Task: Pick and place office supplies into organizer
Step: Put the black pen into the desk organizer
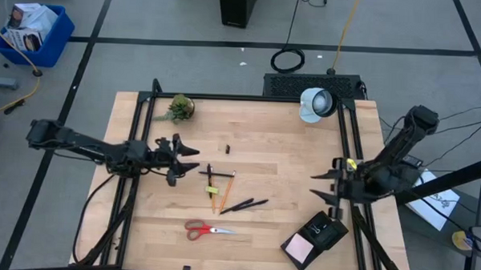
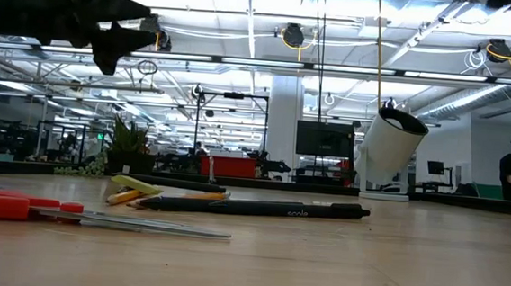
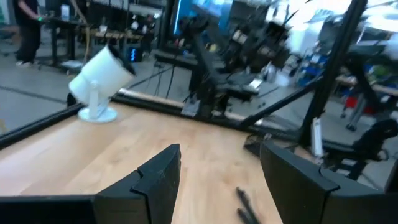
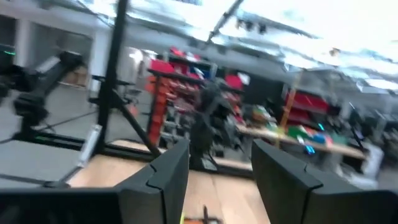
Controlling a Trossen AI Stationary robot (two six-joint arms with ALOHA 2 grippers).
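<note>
The office supplies lie mid-table: red-handled scissors (image 1: 207, 228) (image 2: 16, 207), orange-yellow pencils (image 1: 222, 190) (image 2: 166, 194), black pens (image 1: 246, 205) (image 2: 251, 208) and a tiny black bit (image 1: 226, 143). The black organizer (image 1: 327, 229) sits near the table's near right corner, with the pink sticky-note pad (image 1: 299, 248) at its near-left end. My left gripper (image 1: 193, 161) (image 3: 217, 180) hovers open above the table, left of the pencils. My right gripper (image 1: 315, 186) (image 4: 221, 180) hovers open just beyond the organizer's far side, pointing toward the table's left.
A green potted plant (image 1: 180, 107) (image 2: 129, 148) stands at the far left corner. A round white lamp (image 1: 315, 104) (image 2: 389, 145) (image 3: 99, 78) stands at the far right. Black frame rails run along the table's sides. Bare wood lies between the supplies and the organizer.
</note>
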